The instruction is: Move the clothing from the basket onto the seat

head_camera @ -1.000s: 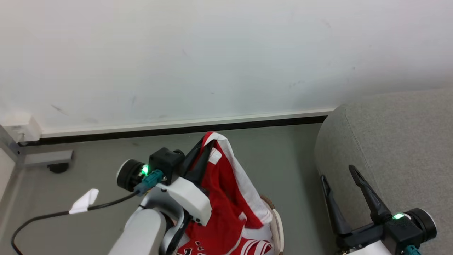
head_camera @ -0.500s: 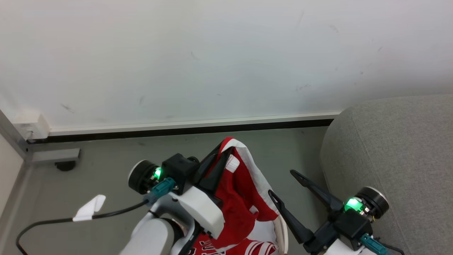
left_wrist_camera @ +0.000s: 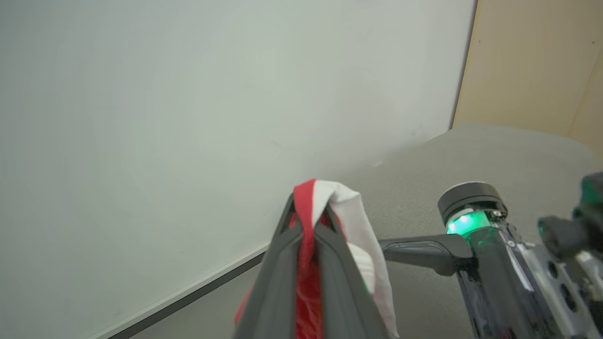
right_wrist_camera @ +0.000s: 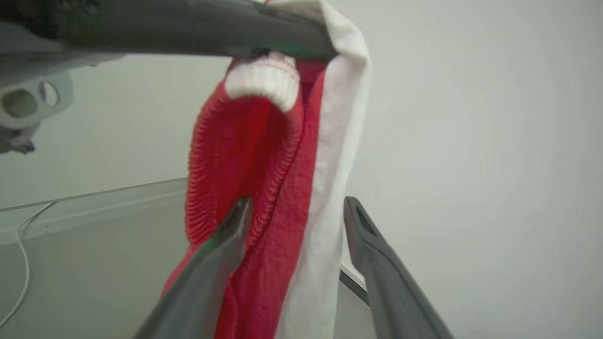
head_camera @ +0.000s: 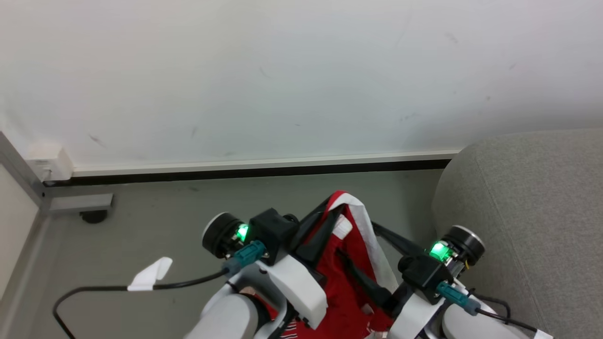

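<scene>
While held up off the grey floor (head_camera: 155,226), the red garment with a broad white stripe (head_camera: 340,297) hangs from the left gripper (head_camera: 332,207), seen from the head camera. That gripper is clamped on the garment's top fold. Fabric drapes down and to the right of its fingers. A small white label sits just below the pinch.
- Right gripper (head_camera: 355,238): spread wide, nothing clenched. One long dark finger lies across the front of the red cloth, the other passes behind the white stripe.
- Grey fabric sofa with a rounded edge (head_camera: 532,212): right of the right gripper, apart from the garment.
- White wall (head_camera: 282,70) beyond both grippers. A black cable with a white tag (head_camera: 150,278) trails left of the left arm.

Left wrist view: left gripper (left_wrist_camera: 308,212) pressed shut on a thin red edge that runs up between the fingers. The white stripe (left_wrist_camera: 351,212) folds over the tip and falls on the right side. One finger of the right gripper (left_wrist_camera: 419,249) reaches in from the right, level with the hanging white cloth. Sofa (left_wrist_camera: 471,150) behind it.

Right wrist view: right gripper (right_wrist_camera: 297,205) open, fingers straddling the garment (right_wrist_camera: 245,141). Cloth shows a red ribbed band, a white ribbed patch near the top and the white stripe on the right. Left finger tip is against the ribbed band; contact on the other side cannot be told. A left gripper finger (right_wrist_camera: 212,23) crosses above, at the pinch.
</scene>
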Robot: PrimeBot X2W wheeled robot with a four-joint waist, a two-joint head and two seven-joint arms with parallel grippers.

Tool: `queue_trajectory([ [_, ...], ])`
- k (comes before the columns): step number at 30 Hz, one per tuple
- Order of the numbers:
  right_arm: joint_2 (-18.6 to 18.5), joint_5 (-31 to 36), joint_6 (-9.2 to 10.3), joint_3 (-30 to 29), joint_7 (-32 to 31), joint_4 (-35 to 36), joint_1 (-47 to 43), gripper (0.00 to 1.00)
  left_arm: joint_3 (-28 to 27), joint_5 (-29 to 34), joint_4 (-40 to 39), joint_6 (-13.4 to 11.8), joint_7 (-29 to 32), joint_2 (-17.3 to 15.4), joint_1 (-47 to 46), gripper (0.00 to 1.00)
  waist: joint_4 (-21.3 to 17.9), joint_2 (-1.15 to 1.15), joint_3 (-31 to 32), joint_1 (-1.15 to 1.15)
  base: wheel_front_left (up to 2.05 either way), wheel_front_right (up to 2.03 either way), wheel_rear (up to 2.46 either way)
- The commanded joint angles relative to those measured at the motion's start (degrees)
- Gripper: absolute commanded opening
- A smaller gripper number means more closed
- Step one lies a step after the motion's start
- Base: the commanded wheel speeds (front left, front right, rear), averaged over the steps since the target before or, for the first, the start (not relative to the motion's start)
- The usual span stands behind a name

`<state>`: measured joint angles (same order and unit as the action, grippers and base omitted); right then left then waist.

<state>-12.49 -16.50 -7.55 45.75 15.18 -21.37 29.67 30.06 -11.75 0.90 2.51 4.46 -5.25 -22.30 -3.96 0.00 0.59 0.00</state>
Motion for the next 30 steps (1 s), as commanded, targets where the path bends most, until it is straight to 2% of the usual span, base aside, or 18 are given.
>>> queue_trajectory([
  [1,0.93,-1.12,0.12,0.92,-0.04,-2.19,0.82,1.00,0.53,-0.59,-0.59,0.28,-0.01,0.23,-0.51,0.00,0.37,0.00,0.11,0.00,0.00,0.00,0.00],
  [8,4.51,-3.54,0.12,1.56,-0.05,-8.12,0.00,1.00,2.23,-1.82,-2.63,0.37,1.01,0.77,-0.25,0.00,1.34,0.00,0.31,0.00,0.00,0.00,0.00],
  [9,4.78,-3.85,0.12,1.88,-0.04,-9.20,-0.46,0.93,2.26,-2.00,-2.80,0.29,1.14,0.78,-0.16,0.00,1.45,0.00,0.33,0.00,0.00,0.00,0.00],
  [10,5.09,-4.32,0.12,2.29,-0.04,-10.19,-0.78,0.46,2.23,-2.14,-2.99,0.11,1.18,0.79,-0.01,0.00,1.57,0.00,0.34,0.00,0.00,0.00,0.00],
  [12,5.70,-5.61,0.12,2.63,-0.04,-11.90,-1.10,0.02,1.97,-2.10,-3.36,-0.11,1.23,0.61,0.24,0.00,1.75,0.00,0.32,0.00,0.00,0.00,0.00],
  [19,6.39,-8.95,0.12,2.98,-0.04,-13.41,-1.48,0.00,0.88,-2.47,-4.13,-0.95,1.24,-0.28,0.66,0.00,1.65,0.00,0.05,0.00,0.00,0.00,0.00],
  [20,6.49,-9.22,0.12,2.65,-0.04,-13.05,-1.41,0.00,0.70,-2.55,-4.14,-1.14,1.14,-0.38,0.74,0.04,1.53,0.00,-0.03,0.00,0.00,0.00,0.00],
  [23,6.77,-9.83,0.12,1.44,-0.04,-12.04,-1.34,0.00,0.26,-2.58,-3.93,-1.60,0.64,-0.71,1.01,0.43,1.16,0.00,-0.22,0.00,0.00,0.00,0.00],
  [24,6.75,-10.02,0.12,1.07,-0.04,-11.72,-1.30,0.00,0.11,-2.51,-3.74,-1.87,0.45,-0.89,1.13,0.63,1.05,0.00,-0.26,0.00,0.00,0.00,0.00],
  [25,6.67,-10.20,0.12,0.58,-0.04,-11.27,-1.28,0.00,0.00,-2.45,-3.51,-1.92,0.28,-1.04,1.22,1.00,0.96,0.00,-0.29,0.00,0.00,0.00,0.00],
  [30,5.38,-10.74,0.12,-1.66,-0.04,-9.98,-1.57,0.00,-0.08,-1.01,-0.79,-2.51,-1.86,-2.20,2.00,1.00,0.69,0.00,-0.15,0.00,0.00,0.00,0.00],
])
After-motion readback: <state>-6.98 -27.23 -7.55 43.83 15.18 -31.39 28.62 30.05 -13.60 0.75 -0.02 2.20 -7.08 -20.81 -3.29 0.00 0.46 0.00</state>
